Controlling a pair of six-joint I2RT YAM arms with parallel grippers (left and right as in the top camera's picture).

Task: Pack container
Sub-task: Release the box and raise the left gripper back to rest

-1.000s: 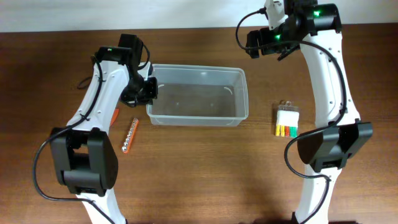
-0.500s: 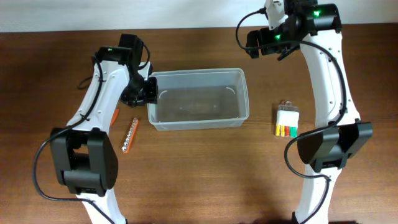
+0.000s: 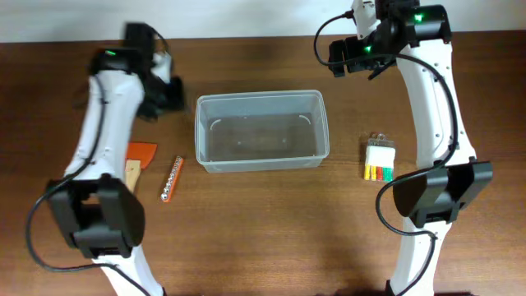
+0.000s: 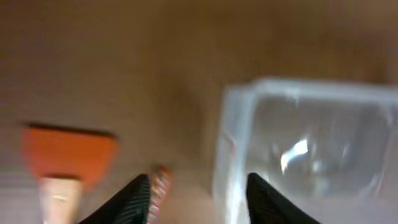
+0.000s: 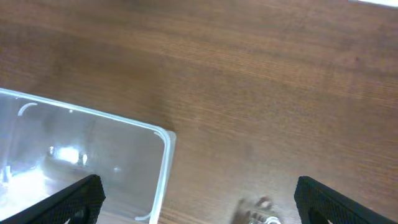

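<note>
A brown wooden table [image 3: 263,238] fills the view, with a strip of white wall [image 3: 246,16] along its far edge. Two white and black robot arms stand at it, one on each side.

On the far left, the left claw [image 3: 168,92] hangs over the wood at about 10 o'clock from the container. Its own camera is blurry, but its two fingers [image 4: 134,199] are apart with nothing held between them. Nearer the front lies one orange scraper [image 3: 140,154] with a pale wooden handle, at about 9 o'clock from the container. Near it, at 8 o'clock from the container, lies one thin stick [image 3: 171,178], orange and silver. It is not touching the container.

In the middle of the table sits the one container [image 3: 263,164]. It is a clear plastic box with round corners and no lid. Through its clear bottom only the brown wood shows.

At 4 o'clock from the container, apart from it, lies one small pack [image 3: 379,159] with yellow, green and red ends. The right claw [image 3: 339,56] hangs at 1 o'clock from the container, near the far edge. Its fingers are spread wide and hold nothing.
</note>
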